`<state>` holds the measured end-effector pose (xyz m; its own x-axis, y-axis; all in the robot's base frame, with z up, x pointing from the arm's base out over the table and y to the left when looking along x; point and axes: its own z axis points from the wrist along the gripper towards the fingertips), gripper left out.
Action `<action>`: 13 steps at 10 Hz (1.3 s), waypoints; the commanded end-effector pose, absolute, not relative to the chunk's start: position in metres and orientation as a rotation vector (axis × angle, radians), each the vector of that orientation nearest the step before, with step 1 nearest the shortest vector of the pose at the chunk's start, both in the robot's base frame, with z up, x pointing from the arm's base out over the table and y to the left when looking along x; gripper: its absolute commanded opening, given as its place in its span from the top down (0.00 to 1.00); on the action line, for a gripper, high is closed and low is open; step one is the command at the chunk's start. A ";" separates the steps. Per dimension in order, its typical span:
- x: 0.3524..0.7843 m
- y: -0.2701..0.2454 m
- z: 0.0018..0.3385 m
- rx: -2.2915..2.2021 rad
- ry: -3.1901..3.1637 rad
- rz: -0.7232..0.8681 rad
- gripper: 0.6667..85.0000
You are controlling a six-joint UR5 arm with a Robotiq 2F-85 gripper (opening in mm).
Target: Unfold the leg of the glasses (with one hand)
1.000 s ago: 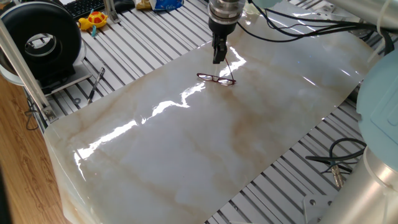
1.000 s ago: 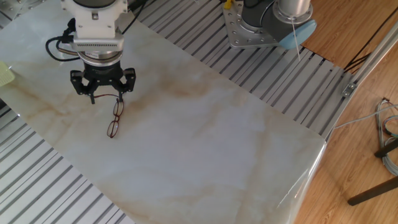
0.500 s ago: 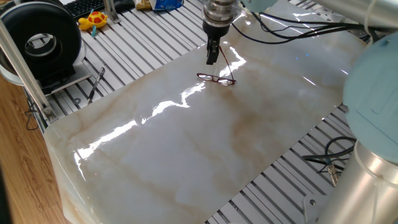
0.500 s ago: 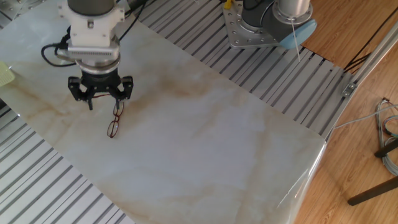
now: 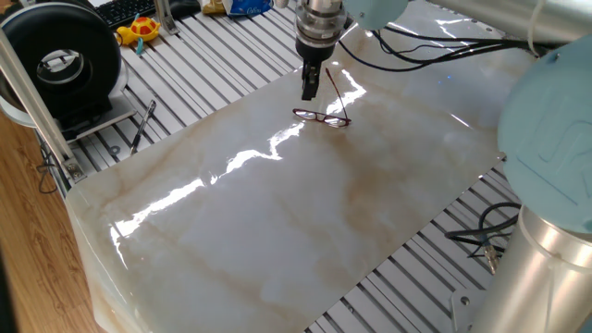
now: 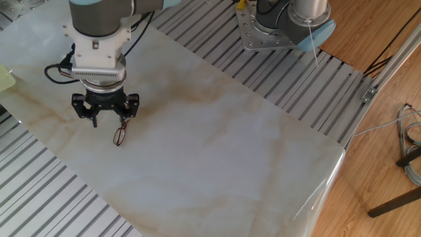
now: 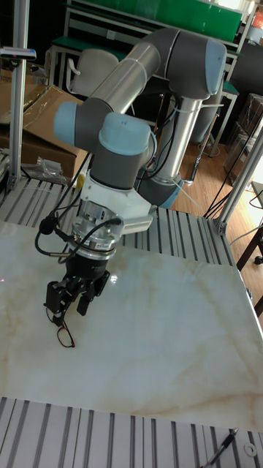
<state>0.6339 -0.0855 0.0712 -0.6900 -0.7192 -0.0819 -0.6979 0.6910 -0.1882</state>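
The glasses (image 5: 321, 117) lie on the glossy marble sheet (image 5: 277, 213), thin and reddish-brown; one slim leg angles away from the frame toward my gripper (image 5: 308, 90). My gripper hangs just beyond the glasses, close over the sheet. In the other fixed view the gripper (image 6: 106, 118) is open, its black fingers (image 6: 126, 113) spread, and the right finger sits next to the top end of the glasses (image 6: 119, 135). The tall fixed view shows the gripper (image 7: 66, 311) directly above the glasses (image 7: 66, 337). Nothing is clamped between the fingers.
A black round device (image 5: 60, 60) and a black pen-like tool (image 5: 141, 125) sit on the slotted table to the left. A yellow toy (image 5: 139, 30) and a keyboard (image 5: 125, 9) lie behind. Loose cables (image 5: 486, 236) lie at the right. The arm's base (image 6: 270, 26) stands past the sheet's right edge.
My gripper has come down a little and slid a short way sideways, closer to the glasses. The leg still stands out from the frame. The frame itself has stayed put.
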 end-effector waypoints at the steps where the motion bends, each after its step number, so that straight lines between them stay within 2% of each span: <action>1: 0.643 -0.082 0.060 -1.121 2.731 -0.189 0.32; 4: 0.637 -0.082 0.050 -1.108 2.736 -0.185 0.33; 8: 0.622 -0.084 0.049 -1.090 2.800 -0.161 0.44; 9: 0.619 -0.081 0.038 -1.080 2.800 -0.138 0.47; 13: 0.596 -0.096 0.024 -1.079 2.798 -0.159 0.48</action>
<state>0.6082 -0.0897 0.0310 -0.7267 -0.6814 -0.0875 -0.6664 0.7301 -0.1511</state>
